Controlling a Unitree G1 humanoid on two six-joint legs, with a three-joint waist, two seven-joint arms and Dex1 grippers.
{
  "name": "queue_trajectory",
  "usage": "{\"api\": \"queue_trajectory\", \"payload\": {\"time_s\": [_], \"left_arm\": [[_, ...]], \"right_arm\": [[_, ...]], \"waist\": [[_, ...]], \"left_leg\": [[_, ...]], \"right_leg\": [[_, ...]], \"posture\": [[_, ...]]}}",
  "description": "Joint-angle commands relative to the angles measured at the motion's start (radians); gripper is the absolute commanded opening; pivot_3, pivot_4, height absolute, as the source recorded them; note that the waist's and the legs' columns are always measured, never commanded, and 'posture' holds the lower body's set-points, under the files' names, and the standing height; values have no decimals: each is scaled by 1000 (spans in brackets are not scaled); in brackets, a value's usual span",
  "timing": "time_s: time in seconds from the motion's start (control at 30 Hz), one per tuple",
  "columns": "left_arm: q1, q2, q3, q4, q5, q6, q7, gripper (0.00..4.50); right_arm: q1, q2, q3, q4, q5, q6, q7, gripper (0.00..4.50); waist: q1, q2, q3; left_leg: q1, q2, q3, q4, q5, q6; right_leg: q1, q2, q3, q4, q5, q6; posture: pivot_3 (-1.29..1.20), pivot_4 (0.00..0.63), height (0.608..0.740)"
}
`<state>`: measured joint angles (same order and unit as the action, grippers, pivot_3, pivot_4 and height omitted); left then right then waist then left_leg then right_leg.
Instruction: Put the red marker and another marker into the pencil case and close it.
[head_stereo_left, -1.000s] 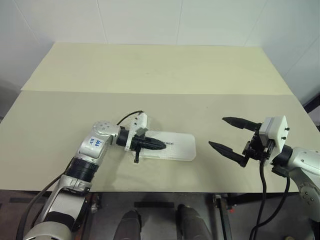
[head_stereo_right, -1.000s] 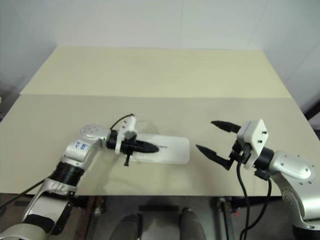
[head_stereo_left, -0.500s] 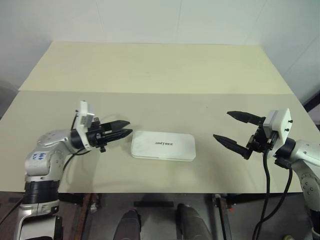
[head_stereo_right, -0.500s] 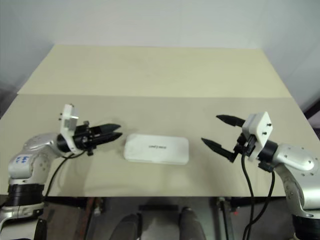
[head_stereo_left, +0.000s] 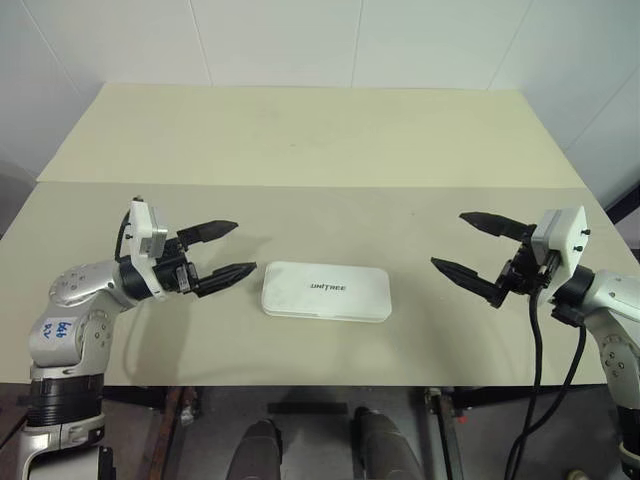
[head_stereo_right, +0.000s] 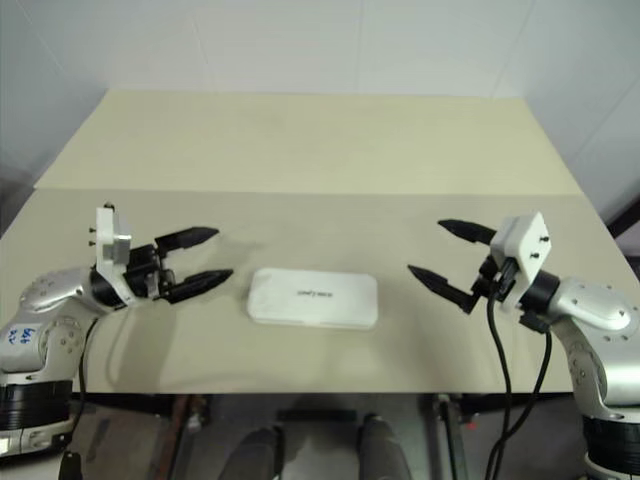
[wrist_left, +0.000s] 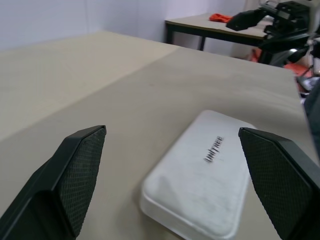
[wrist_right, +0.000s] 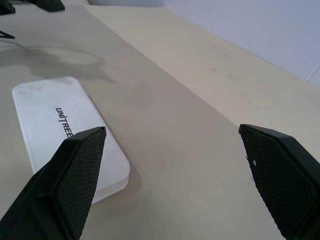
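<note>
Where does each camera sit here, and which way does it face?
Head views: high on the head, looking down at the table; both arms, left tool and right tool open, flank the shut pencil case.
Left wrist view: looks along its fingers at the case; shares the right tool.
Right wrist view: faces the case past its fingers.

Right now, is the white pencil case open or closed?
Closed. The pencil case lies flat on the table, lid down with the UNITREE print on top, and no inside stripes show.
</note>
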<state>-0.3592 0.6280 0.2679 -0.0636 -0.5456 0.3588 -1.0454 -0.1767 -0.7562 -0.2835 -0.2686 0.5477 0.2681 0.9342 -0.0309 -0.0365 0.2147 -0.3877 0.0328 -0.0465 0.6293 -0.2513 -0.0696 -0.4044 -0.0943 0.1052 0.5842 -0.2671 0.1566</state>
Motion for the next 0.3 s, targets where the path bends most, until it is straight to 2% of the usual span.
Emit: {"api": "queue_trajectory", "payload": {"time_s": [0.03, 0.3], "left_arm": [[-36, -10, -26, -23, 24, -47, 35, 4459], [-25, 15, -30, -36, -11, -7, 34, 4459]], "right_arm": [[7, -40, -60, 12, 4, -27, 30, 4500], [26, -26, -51, 35, -4, -36, 24, 4500]], "waist": [[2, 0, 0], [-3, 0, 0]], "left_leg": [[0, 0, 0, 0, 0, 0], [0, 0, 0, -1, 0, 0]], "right_leg": [[0, 0, 0, 0, 0, 0], [-1, 0, 0, 0, 0, 0]], "posture": [[0, 150, 740], [0, 150, 740]]}}
